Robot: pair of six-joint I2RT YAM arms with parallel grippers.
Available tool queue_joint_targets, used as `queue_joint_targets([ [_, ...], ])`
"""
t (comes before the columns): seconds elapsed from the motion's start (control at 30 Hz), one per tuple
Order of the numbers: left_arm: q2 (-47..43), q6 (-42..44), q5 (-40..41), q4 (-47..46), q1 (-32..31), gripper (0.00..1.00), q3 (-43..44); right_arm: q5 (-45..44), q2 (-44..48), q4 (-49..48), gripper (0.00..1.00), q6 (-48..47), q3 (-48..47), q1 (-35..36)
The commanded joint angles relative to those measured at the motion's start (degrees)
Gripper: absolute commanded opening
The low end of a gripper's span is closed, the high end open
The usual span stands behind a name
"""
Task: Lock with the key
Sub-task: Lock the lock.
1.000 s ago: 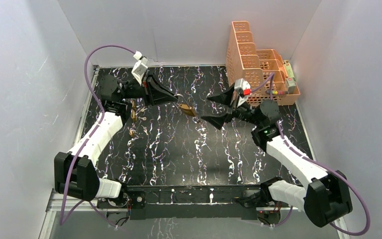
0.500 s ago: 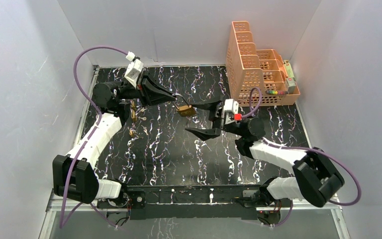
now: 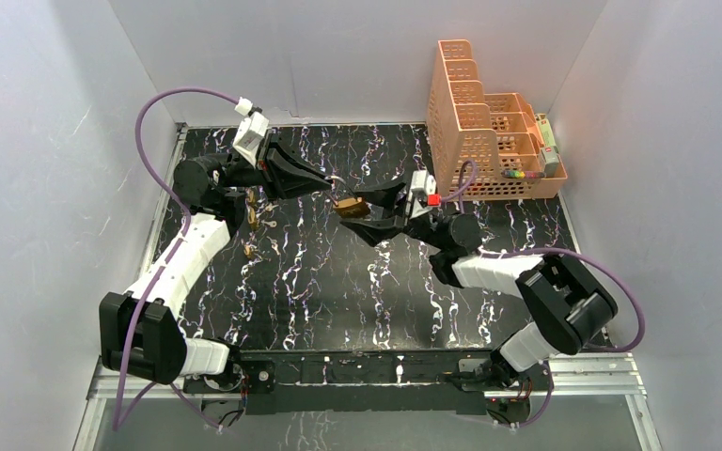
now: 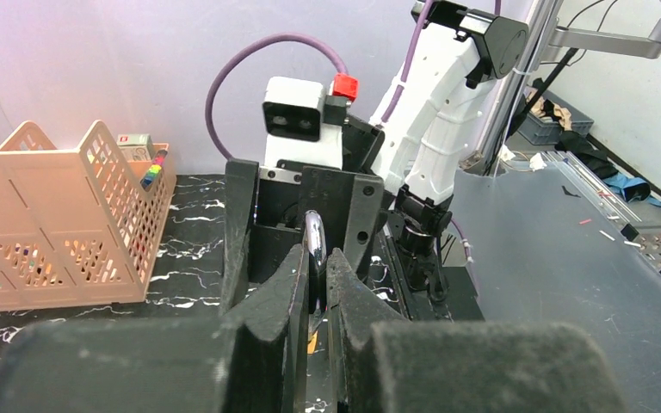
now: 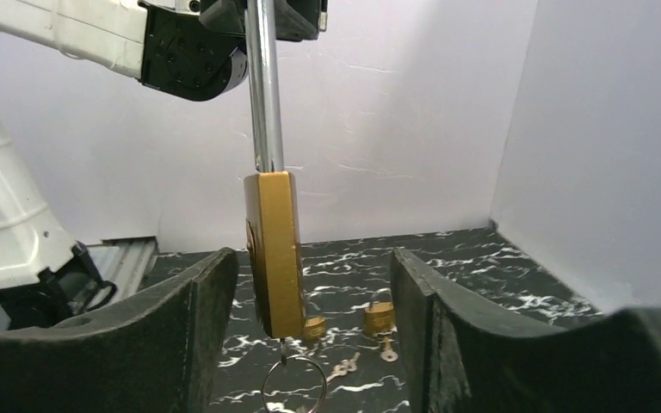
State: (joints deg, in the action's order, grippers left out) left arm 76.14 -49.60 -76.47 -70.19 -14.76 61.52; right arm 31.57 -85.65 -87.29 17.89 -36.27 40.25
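Note:
A brass padlock [image 3: 350, 207] hangs in mid-air over the middle of the black marbled table [image 3: 320, 282]. My left gripper [image 3: 331, 186] is shut on its steel shackle [image 4: 313, 245]. In the right wrist view the shackle [image 5: 263, 86] comes down from above to the brass body [image 5: 274, 254]. A key sits in the bottom of the body, with its ring [image 5: 293, 385] dangling below. My right gripper [image 3: 365, 212] is open. Its fingers [image 5: 211, 284] stand either side of the body without touching it, and the body is nearer the left finger.
Two small brass padlocks [image 5: 379, 317] and loose keys [image 5: 386, 348] lie on the table beyond the hanging lock, at the left in the top view [image 3: 252, 218]. A peach plastic basket [image 3: 489, 132] stands at the back right. White walls enclose the table.
My right arm has swung left, and its open fingers now straddle the hanging padlock. My left gripper has kept hold of the shackle and has shifted slightly left.

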Motion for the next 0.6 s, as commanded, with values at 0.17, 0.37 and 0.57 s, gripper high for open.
queue_joint_targets([
  [0.17, -1.9, 2.0, 4.9, -5.2, -0.1, 0.0, 2.7, 1.7, -2.8, -16.1, 0.0, 8.4, -3.7, 0.4],
  [0.37, -2.1, 0.8, 4.7, -5.3, 0.8, 0.0, 1.9, 5.0, 2.2, -9.0, 0.0, 6.9, -3.1, 0.4],
  [0.57, -3.3, 0.4, 5.8, -5.2, 1.1, 0.0, -1.1, 9.8, 8.0, 5.5, 0.0, 2.4, -5.1, 0.4],
])
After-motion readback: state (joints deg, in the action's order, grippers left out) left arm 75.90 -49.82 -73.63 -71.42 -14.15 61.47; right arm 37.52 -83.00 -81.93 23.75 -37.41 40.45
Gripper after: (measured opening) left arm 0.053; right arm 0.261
